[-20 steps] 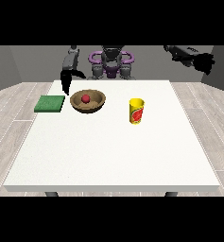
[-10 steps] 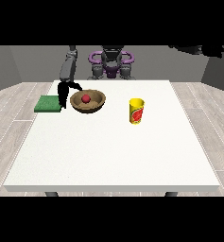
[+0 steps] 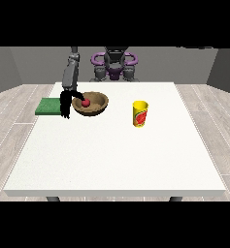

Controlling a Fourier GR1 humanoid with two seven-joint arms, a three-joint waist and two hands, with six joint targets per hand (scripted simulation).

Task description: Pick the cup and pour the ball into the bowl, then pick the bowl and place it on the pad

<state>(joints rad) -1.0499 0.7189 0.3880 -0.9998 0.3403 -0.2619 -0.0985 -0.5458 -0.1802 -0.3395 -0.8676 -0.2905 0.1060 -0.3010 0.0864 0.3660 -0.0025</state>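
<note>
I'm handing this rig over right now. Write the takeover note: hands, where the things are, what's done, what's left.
Hand at the view's left: at the left rim of the bowl, fingers pointing down; grip cannot be judged.
Other hand: out of view.
Ball: red, already inside the bowl.
Cup: yellow, upright on the table, right of the bowl, already emptied.
Pad: green, just left of the bowl, nothing on it.
Done: ball is in the bowl.
Left: grasp the bowl, lift it and set it on the pad.
</note>
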